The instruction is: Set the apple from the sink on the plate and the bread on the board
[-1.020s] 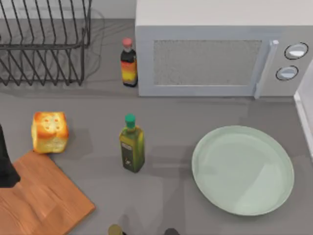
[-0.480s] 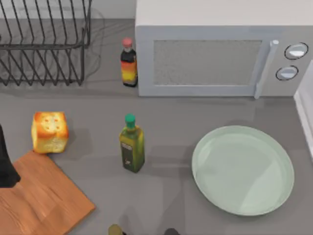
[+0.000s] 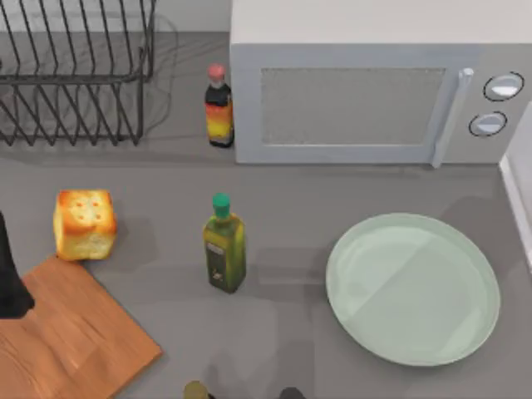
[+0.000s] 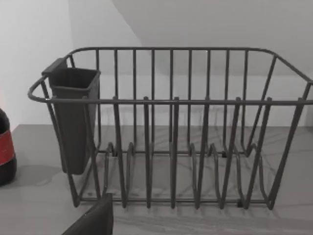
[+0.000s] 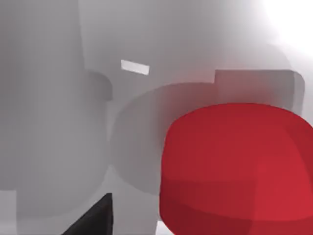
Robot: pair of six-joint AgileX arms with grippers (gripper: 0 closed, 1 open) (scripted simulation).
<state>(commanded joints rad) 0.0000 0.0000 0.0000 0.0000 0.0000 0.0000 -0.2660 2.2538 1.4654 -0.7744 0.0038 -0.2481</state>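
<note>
The red apple (image 5: 234,166) looms close in the right wrist view, lying against the pale grey sink walls (image 5: 58,98). My right gripper (image 5: 155,231) hovers just over it, open, with one dark fingertip (image 5: 93,219) beside the fruit and apart from it. The mint-green plate (image 3: 413,288) lies bare at the table's right. The golden bread (image 3: 84,224) stands on the table just beyond the far corner of the wooden board (image 3: 71,337) at the front left. My left arm (image 3: 8,278) is parked at the left edge over the board, its gripper (image 4: 156,231) open.
A green-capped oil bottle (image 3: 224,247) stands mid-table between bread and plate. A dark sauce bottle (image 3: 219,106) is next to the microwave (image 3: 366,91) at the back. A wire dish rack (image 3: 75,71) with a cutlery cup (image 4: 73,117) fills the back left.
A shadow across the plate has shifted. The bread, the bottles and the left arm have not moved.
</note>
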